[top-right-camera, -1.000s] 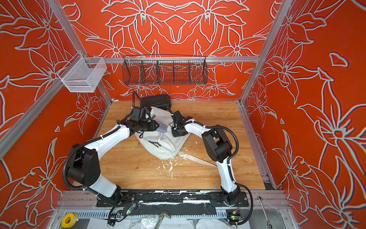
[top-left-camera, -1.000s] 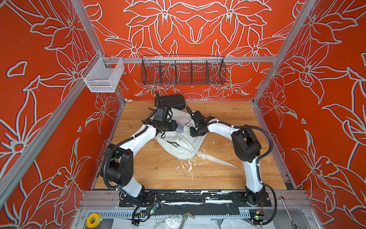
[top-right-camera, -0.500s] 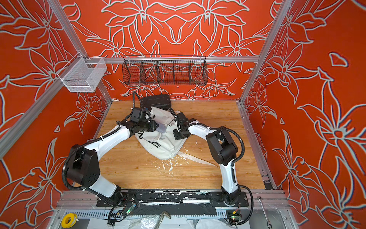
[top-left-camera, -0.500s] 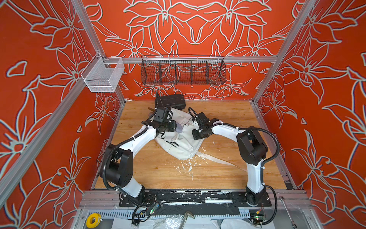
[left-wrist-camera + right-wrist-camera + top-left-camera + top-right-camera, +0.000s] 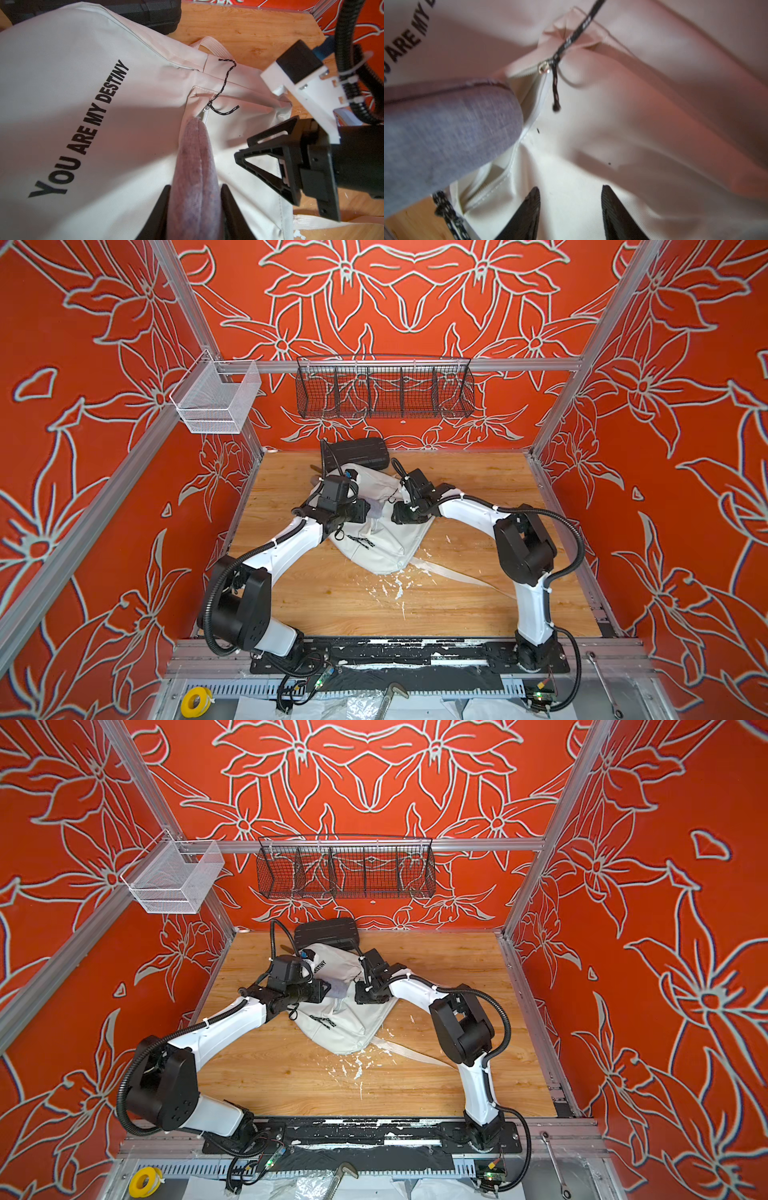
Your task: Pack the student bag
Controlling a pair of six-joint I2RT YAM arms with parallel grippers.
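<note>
The student bag (image 5: 374, 543) lies crumpled toward the back of the desk (image 5: 332, 605), its far edge against the black ribbed case (image 5: 357, 450), and it has not shifted in the last second. What has changed is both your arms: their elbows have swung a little outward. The right hand (image 5: 571, 187) now stands with its jaws apart and empty, just above the white cloth beside the pocket zip, so I judge it has let go of the fabric. Your left hand (image 5: 194, 188) is closed on the grey pouch (image 5: 193, 149), whose tip is still outside the zip opening, just beside the slider with its zip pull cord (image 5: 555, 91). So the pouch is not yet in the pocket, and with nothing holding the mouth it may close on you. The black print (image 5: 83, 128) reads "YOU ARE MY DESTINY"; I can read no other label.
</note>
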